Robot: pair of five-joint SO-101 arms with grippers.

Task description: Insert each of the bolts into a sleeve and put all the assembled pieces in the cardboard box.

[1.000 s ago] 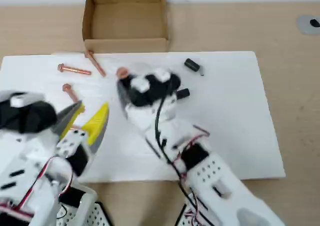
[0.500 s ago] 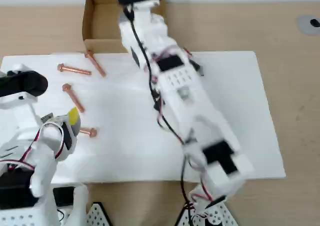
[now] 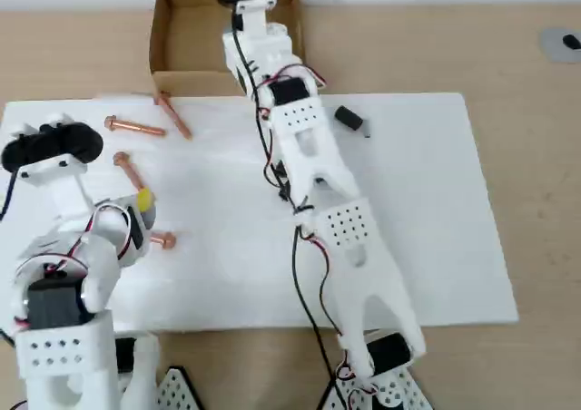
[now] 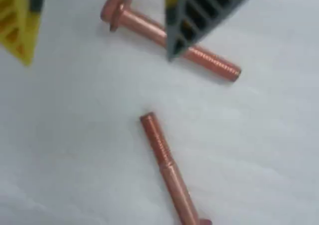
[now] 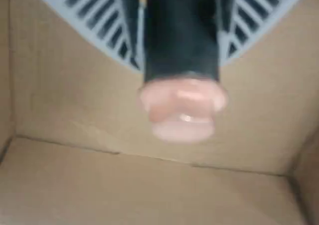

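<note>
- The right hand (image 5: 180, 60) is clenched on the held sleeve (image 5: 182, 36), a black tube gripped from both sides between its grey fingers (image 5: 99, 21).
- A bolt head (image 5: 182, 108), coppery pink, sticks out of that sleeve's lower end.
- This hand hangs above the inside of the box (image 5: 60, 100), with the piece clear of the box floor.
- In the high view the right arm stretches across the sheet (image 3: 408, 229) to the box (image 3: 162, 29), which stands on the table (image 3: 526, 156) at the sheet's far edge.
- The left hand (image 4: 97, 58) is released, with its yellow finger (image 4: 20, 31) and its grey finger (image 4: 199, 16) well apart.
- It hangs low over the sheet, and the grey finger crosses in front of the shaft of the near bolt (image 4: 169, 38); I cannot tell whether they touch.
- A second bolt (image 4: 167, 170) lies just beside it, with its threaded end towards the first.
- From above, four loose bolts (image 3: 134, 126) lie on the left part of the sheet. One of them is by the box's front corner, and two (image 3: 132, 176) (image 3: 162, 239) are near the left hand (image 3: 138, 209).
- A loose sleeve (image 3: 349, 118) lies on the sheet beside the right arm.
</note>
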